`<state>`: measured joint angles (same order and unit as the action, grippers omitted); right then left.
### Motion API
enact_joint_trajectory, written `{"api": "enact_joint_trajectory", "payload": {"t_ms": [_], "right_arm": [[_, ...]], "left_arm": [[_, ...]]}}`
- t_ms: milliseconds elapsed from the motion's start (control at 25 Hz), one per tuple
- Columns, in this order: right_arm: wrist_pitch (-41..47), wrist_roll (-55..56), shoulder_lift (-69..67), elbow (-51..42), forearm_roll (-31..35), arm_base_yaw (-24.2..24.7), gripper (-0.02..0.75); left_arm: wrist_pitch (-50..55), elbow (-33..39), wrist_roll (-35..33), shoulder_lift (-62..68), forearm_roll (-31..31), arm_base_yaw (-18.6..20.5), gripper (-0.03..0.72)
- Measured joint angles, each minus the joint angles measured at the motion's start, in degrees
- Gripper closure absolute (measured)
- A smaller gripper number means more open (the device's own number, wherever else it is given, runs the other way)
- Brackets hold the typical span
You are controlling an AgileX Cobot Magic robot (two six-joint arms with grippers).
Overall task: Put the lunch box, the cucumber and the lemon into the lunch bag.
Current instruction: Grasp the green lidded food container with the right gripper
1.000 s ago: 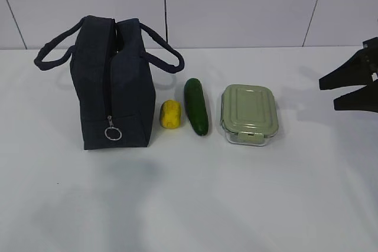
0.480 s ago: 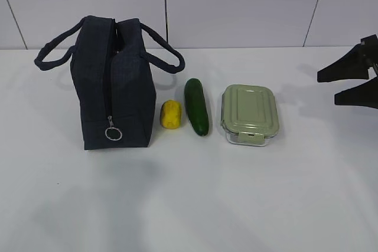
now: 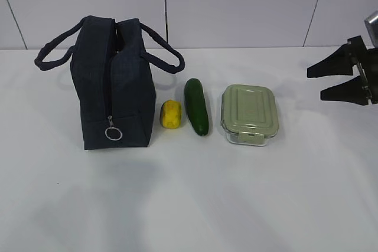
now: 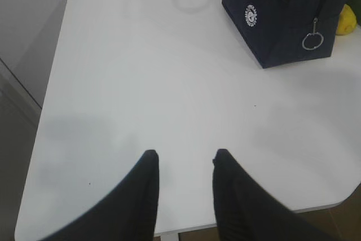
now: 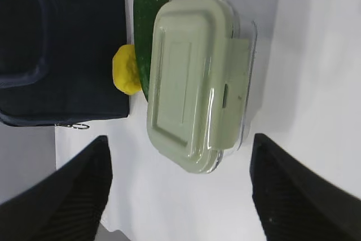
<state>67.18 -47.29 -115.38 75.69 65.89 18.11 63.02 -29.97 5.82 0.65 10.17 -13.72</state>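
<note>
Presently your lunch box (image 3: 249, 114) sits flat on the white tabletop (image 3: 195, 199), sage-green lid snapped on, rightmost in a row of four items. Just to its left lies the cucumber (image 3: 196, 106), lengthwise front to back, close to the box but apart from it in the exterior view. The lemon (image 3: 171, 114) rests next, near the cucumber's front half and beside the lunch bag (image 3: 112, 84). That bag stands upright at the left end, both loop handles splayed outward, zipper running down its near face to a silver ring pull (image 3: 113, 133).

Your right end effector (image 3: 315, 82) hangs above the tabletop well right of the lunch box, jaws spread wide and holding nothing. Your left end effector (image 4: 184, 159) hovers over bare tabletop, well apart from the bag, jaws partly parted and empty.
</note>
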Motion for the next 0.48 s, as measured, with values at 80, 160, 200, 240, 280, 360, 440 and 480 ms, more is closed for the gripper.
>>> {"api": "enact_joint_trajectory", "payload": {"t_ms": [80,160,200,240,280,360,440,480], "right_arm": [[0.0,0.0,-2.1,1.9,0.3,0.0,0.161],[0.0,0.0,-4.2,3.4,0.4,0.0,0.161],[0.0,-0.1,-5.0,3.9,0.4,0.0,0.161],[0.0,-0.1,-5.9,4.1,0.1,0.0,0.161],[0.0,-0.1,-6.9,4.1,0.1,0.0,0.161],[0.0,-0.1,-8.3,4.2,-0.1,-0.1,0.161],[0.0,-0.1,-9.6,4.2,-0.1,-0.1,0.161],[0.0,-0.1,-10.0,4.2,-0.1,-0.3,0.161]], "left_arm": [[0.0,0.0,0.0,0.0,-0.3,0.0,0.452],[0.0,0.0,0.0,0.0,-0.8,0.0,0.452],[0.0,0.0,0.0,0.0,-1.1,0.0,0.452],[0.0,0.0,0.0,0.0,-1.2,0.0,0.452],[0.0,0.0,0.0,0.0,-1.3,0.0,0.452],[0.0,0.0,0.0,0.0,-1.4,0.0,0.452],[0.0,0.0,0.0,0.0,-1.4,0.0,0.452],[0.0,0.0,0.0,0.0,-1.5,0.0,0.452]]}}
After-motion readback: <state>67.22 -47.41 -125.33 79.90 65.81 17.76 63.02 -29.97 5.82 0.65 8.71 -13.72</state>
